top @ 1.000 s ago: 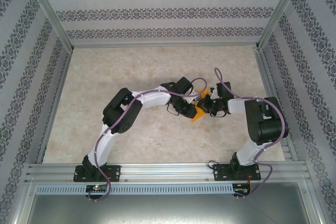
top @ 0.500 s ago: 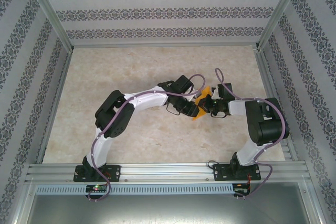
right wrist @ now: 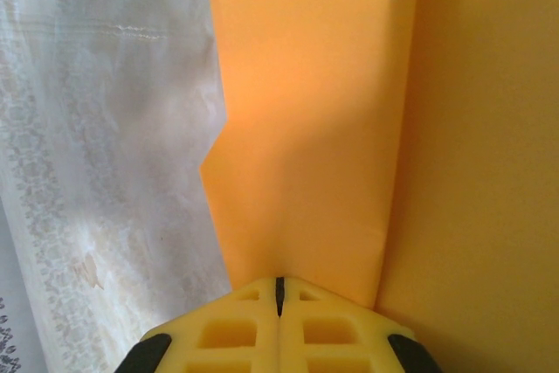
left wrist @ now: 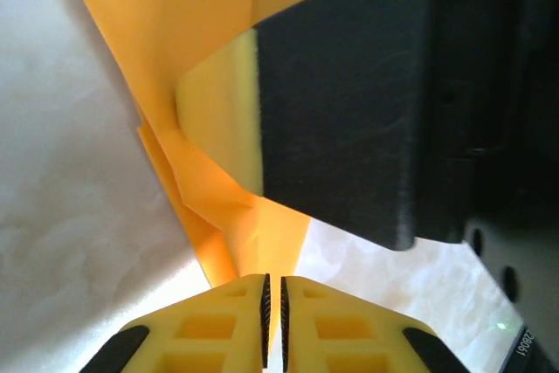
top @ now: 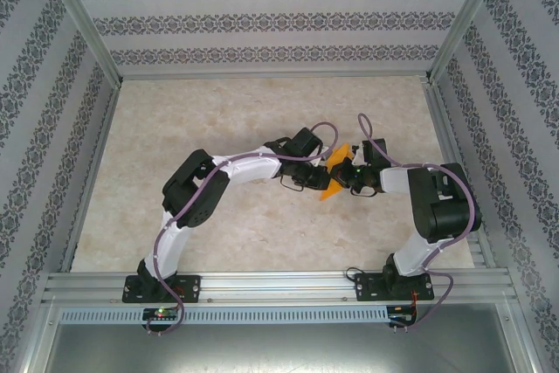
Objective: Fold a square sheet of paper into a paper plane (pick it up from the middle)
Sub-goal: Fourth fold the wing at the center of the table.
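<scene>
paper: the folded orange paper (top: 328,191) is right of the table's middle, caught between the two grippers where the arms meet.
paper, left wrist view: the folded orange paper (left wrist: 166,58) shows several stacked layers and slanted creases, narrowing toward the camera's own fingers.
paper, right wrist view: the folded orange paper (right wrist: 306,128) shows a broad flat panel with a notched left edge and a long straight fold line on its right.
left gripper: the left gripper (top: 316,179) reaches in from the left; in its wrist view the left gripper (left wrist: 272,321) has its yellow fingers pressed nearly together, closing on the narrow end of the paper.
right gripper: the right gripper (top: 349,179) comes in from the right; in its wrist view the right gripper (right wrist: 279,296) has its yellow fingers closed tight on the paper's edge.
right finger seen by left wrist: a black finger (left wrist: 349,102) with a yellow pad lies against the paper's upper layers.
paper height: cannot tell whether it touches the table.
table: pale marbled table (top: 218,120), seen around the paper in both wrist views (left wrist: 61,216) (right wrist: 105,128).
surround: patterned walls (top: 262,24) on three sides, aluminium rail (top: 262,286) carrying both arm bases at the near edge.
</scene>
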### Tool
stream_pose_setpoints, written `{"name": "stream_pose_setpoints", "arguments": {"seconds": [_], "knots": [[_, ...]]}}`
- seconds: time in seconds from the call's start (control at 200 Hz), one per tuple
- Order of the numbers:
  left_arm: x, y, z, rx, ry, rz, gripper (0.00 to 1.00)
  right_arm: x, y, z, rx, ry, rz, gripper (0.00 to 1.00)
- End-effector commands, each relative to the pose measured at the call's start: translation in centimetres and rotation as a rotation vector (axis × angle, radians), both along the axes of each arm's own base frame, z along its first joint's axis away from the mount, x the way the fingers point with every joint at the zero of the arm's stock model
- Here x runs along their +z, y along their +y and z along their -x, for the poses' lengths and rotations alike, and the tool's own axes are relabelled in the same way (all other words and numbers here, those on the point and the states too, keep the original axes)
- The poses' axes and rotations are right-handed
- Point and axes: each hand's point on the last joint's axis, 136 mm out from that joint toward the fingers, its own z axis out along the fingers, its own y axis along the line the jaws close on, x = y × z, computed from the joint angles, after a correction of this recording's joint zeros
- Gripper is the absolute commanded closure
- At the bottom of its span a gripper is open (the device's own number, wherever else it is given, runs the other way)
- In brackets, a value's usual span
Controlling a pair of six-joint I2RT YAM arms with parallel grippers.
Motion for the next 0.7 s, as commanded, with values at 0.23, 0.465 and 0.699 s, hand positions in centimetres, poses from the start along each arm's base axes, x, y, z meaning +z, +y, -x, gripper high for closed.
{"name": "stream_pose_setpoints", "arguments": {"seconds": [0.23,0.465,0.699], "knots": [[-2.9,0.2,0.2,0.004,0.036,-0.024,0.88,-1.4,-1.0,1.4,-0.033,0.078,0.026,0.97],[-4.3,0.6,1.2,-0.019,0.055,-0.062,0.9,-1.3,-0.9,1.2,-0.031,0.075,0.021,0.97],[-4.8,0.7,2.5,-0.056,0.055,-0.096,0.92,-1.3,-0.9,1.1,-0.035,0.073,0.025,0.97]]}}
